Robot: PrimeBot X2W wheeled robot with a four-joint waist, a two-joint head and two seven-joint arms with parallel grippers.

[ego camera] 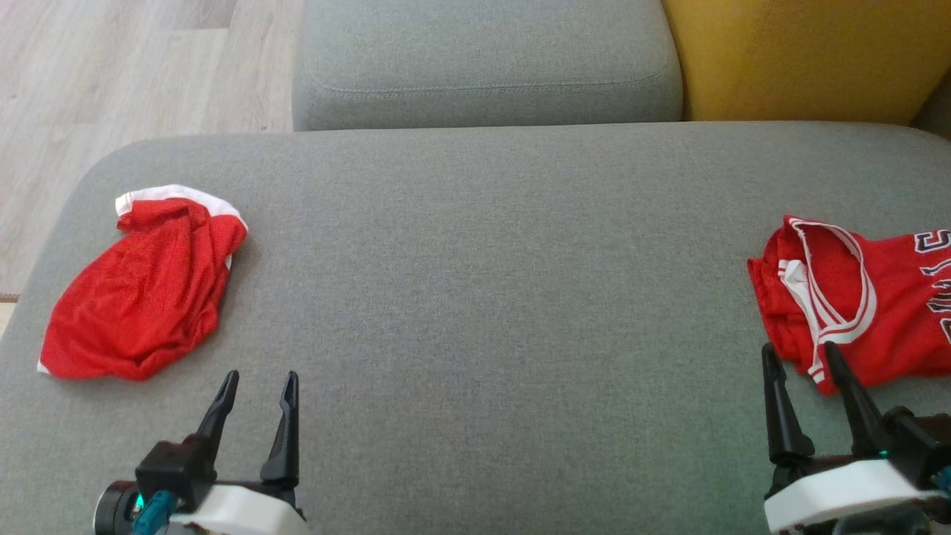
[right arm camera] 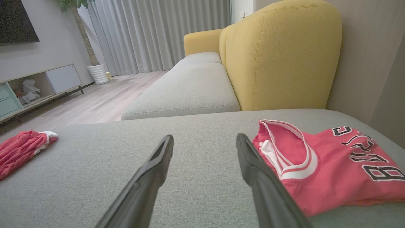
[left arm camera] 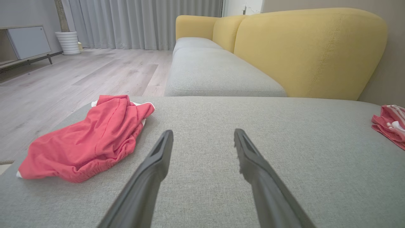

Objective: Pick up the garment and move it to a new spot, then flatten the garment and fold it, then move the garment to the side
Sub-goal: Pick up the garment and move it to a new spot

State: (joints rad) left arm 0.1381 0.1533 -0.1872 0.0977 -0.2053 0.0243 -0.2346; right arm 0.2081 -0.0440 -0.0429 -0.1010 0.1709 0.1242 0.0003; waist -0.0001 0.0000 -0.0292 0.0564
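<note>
Two red garments lie on the grey sofa seat (ego camera: pixel 490 282). A crumpled pair of red shorts (ego camera: pixel 141 290) with a white band sits at the left, also seen in the left wrist view (left arm camera: pixel 88 139). A red jersey (ego camera: pixel 854 297) with white trim and black letters lies bunched at the right edge, seen closer in the right wrist view (right arm camera: pixel 326 161). My left gripper (ego camera: pixel 260 377) is open and empty just right of the shorts' near end. My right gripper (ego camera: pixel 799 349) is open and empty, its right finger over the jersey's near-left corner.
A second grey seat cushion (ego camera: pixel 483 67) adjoins the far edge, with a yellow backrest (ego camera: pixel 810 52) at the back right. Wooden floor (ego camera: pixel 111 82) lies beyond the seat's left edge. Bare grey fabric stretches between the two garments.
</note>
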